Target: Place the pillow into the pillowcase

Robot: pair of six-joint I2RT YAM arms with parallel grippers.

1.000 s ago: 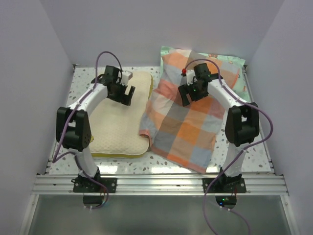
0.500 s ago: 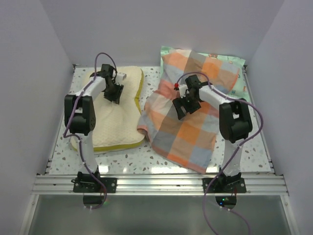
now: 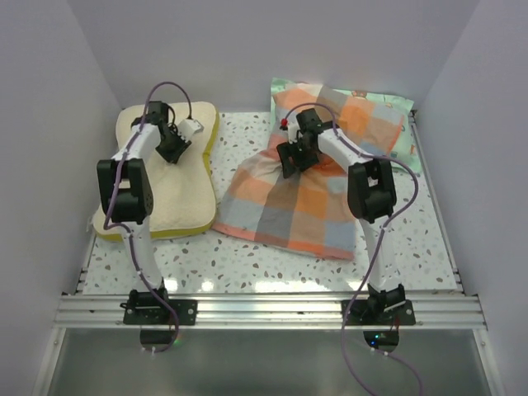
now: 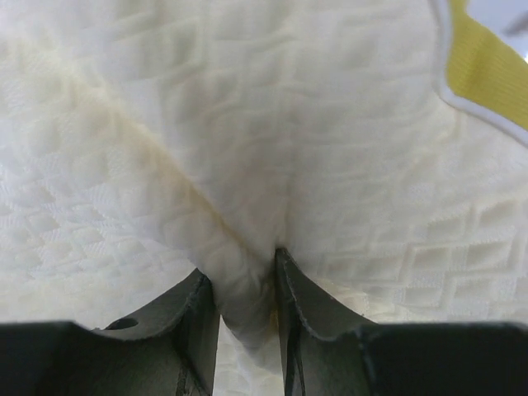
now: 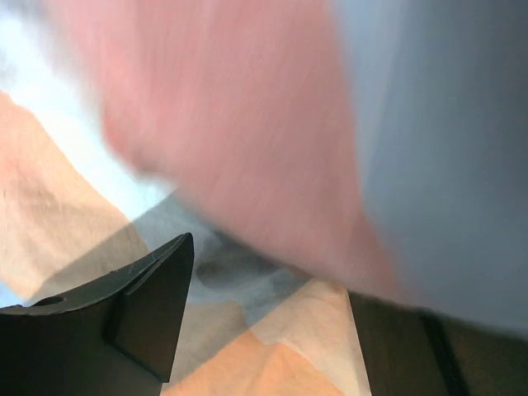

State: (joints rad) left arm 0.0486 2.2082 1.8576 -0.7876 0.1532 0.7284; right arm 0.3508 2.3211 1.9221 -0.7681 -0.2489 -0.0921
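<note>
The cream quilted pillow [image 3: 169, 202] lies at the left, its far end pushed up against the back wall. My left gripper [image 3: 173, 148] is near the pillow's middle, shut on a pinched fold of the pillow [image 4: 247, 148], and the fold fills the gap at the left gripper [image 4: 241, 280]. The plaid pillowcase [image 3: 289, 210] lies spread in the middle and right. My right gripper [image 3: 290, 161] presses down on the pillowcase's far part. In the right wrist view the right gripper [image 5: 268, 305] stands open over the pillowcase [image 5: 297, 346], and a blurred pink fold hangs close above.
A mint-green cartoon-print pillow [image 3: 392, 111] lies at the back right, partly under the pillowcase. Grey walls close in the speckled table [image 3: 247, 140] on three sides. A metal rail [image 3: 264, 309] runs along the near edge.
My left gripper has shut on the pillow and dragged it back and left against the wall. The right arm moved left, its jaws narrowing a little, and the pillowcase slid left.
</note>
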